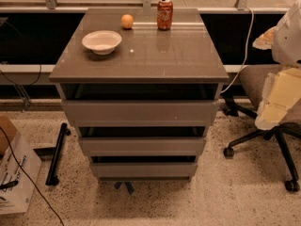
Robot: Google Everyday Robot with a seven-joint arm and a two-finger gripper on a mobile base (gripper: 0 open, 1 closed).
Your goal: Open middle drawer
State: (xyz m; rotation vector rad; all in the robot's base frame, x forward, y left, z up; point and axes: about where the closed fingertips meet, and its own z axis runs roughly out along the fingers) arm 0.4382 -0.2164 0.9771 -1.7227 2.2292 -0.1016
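The middle drawer (142,146) sits between the top drawer (140,112) and the bottom drawer (143,169) of the grey cabinet (155,55). Its flat front shows and none of its inside does.

The gripper (277,100) is well apart from it at the right edge, a blurred cream shape partly cut off by the frame, and it is open. It hangs in front of an office chair (251,81), hiding much of the seat.

On the cabinet top stand a white bowl (101,42), an orange (127,21) and a soda can (164,14) whose label is unreadable. A cardboard box (11,173) is cut off at the left, near a black bar (56,154) on the floor.
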